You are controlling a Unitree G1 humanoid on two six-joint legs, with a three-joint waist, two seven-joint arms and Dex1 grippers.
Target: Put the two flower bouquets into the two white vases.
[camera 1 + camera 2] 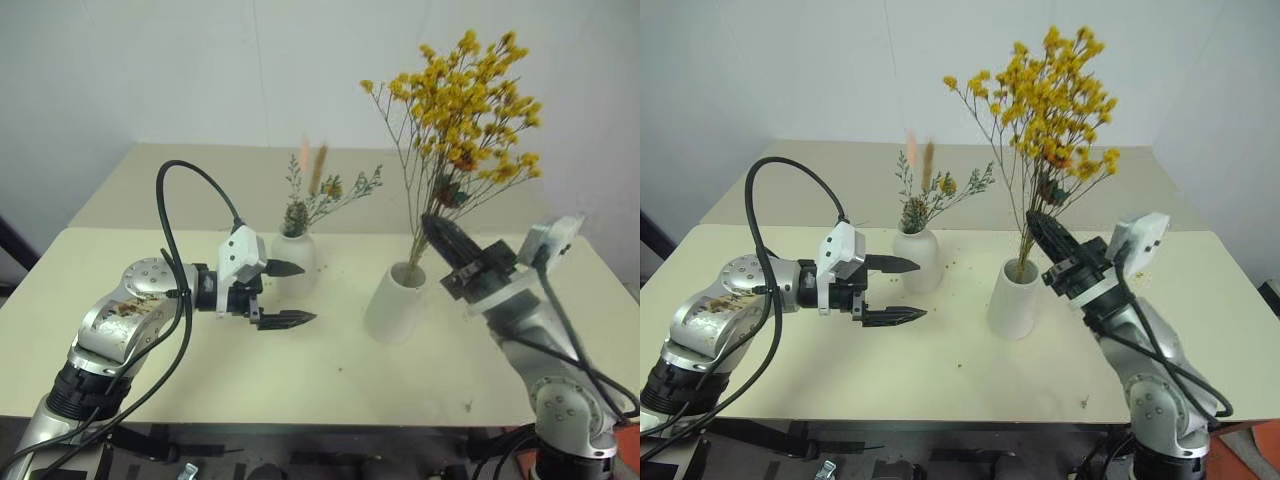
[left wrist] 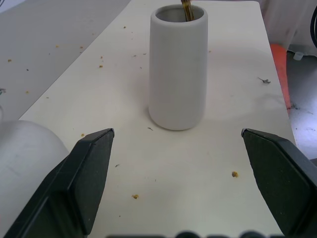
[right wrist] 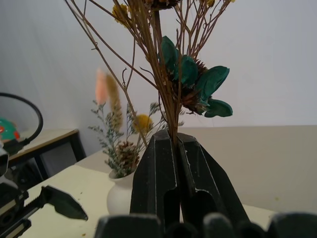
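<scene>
Left eye view: crumbs (image 2: 234, 174) around tall vase (image 1: 396, 301), table (image 1: 300, 375).

yellow bouquet (image 1: 470, 100) — white vases (image 1: 397, 303)

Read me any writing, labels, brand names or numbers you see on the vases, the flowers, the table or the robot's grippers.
No readable text anywhere.
Taller white vase: plain, no label.
Short rounded vase: plain, no label.
Yellow bouquet and small dried bunch: no tags.
Left gripper and right gripper: no markings that can be read.
Table: only scattered flower crumbs.
</scene>
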